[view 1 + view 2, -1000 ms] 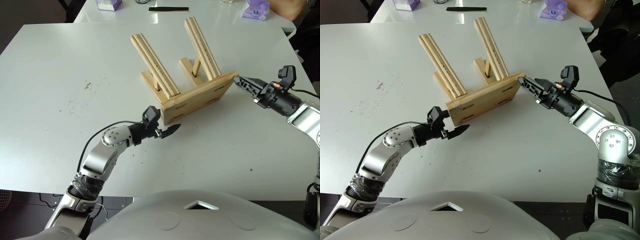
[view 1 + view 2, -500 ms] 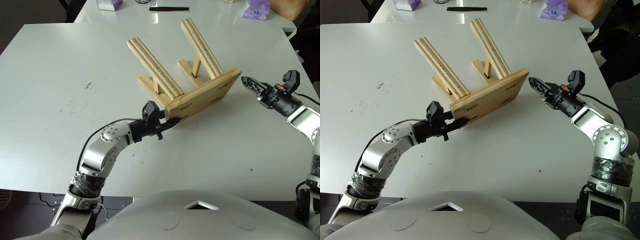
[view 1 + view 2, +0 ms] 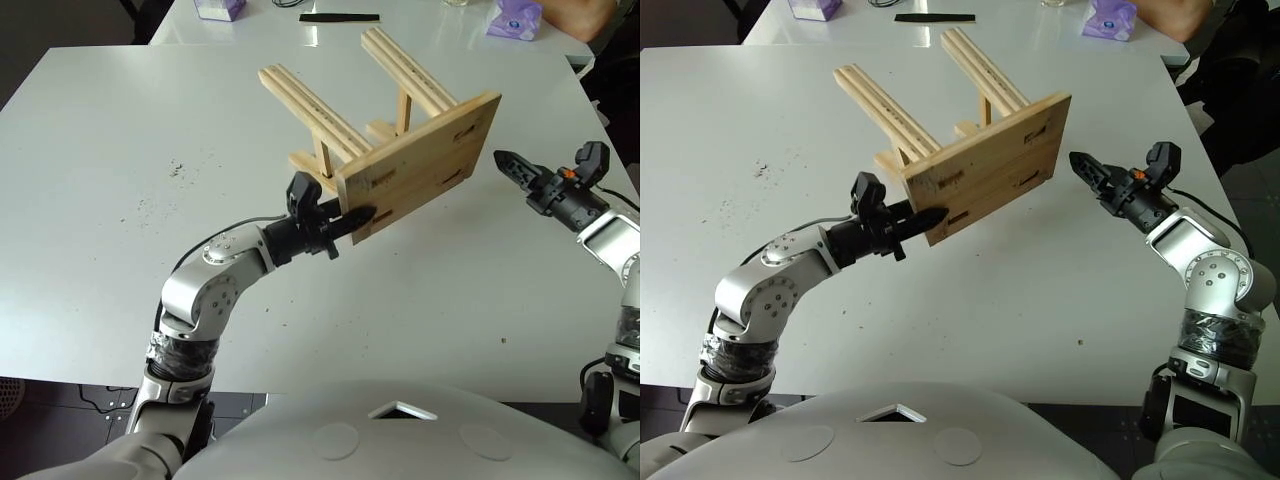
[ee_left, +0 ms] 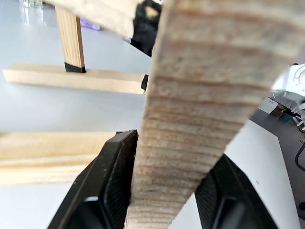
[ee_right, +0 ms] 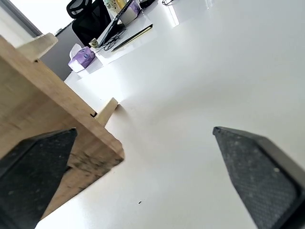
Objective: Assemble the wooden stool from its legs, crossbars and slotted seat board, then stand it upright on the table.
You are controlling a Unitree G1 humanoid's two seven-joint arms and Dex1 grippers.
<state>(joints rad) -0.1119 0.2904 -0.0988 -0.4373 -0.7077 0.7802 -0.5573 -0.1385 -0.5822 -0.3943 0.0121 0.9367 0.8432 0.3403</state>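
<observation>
Item under inspection: the wooden stool (image 3: 400, 130) appears assembled and sits in the upper centre of the head view, above the desk (image 3: 100, 150). Its seat board (image 3: 425, 165) stands steeply on edge, flat face toward the camera. The legs (image 3: 310, 100) run away toward the upper left, joined by a crossbar (image 3: 403, 105).

The left end effector (image 3: 352, 218) is clamped on the lower left corner of the seat board. The wrist view confirms one of its fingers (image 4: 112, 176) on each face of the board's edge. This corner hold appears chosen to use the board as a lever for tipping the stool toward its feet.

The right end effector (image 3: 508, 163) hovers at the right of the frame, just beside the board's right edge and not touching it, its fingers spread apart. Judged purpose: to steady or catch that edge.

Whether the leg ends touch the desk cannot be established.

Assessment: assembly looks complete; standing the stool upright is not yet done. A single-corner hold risks the board twisting.
</observation>
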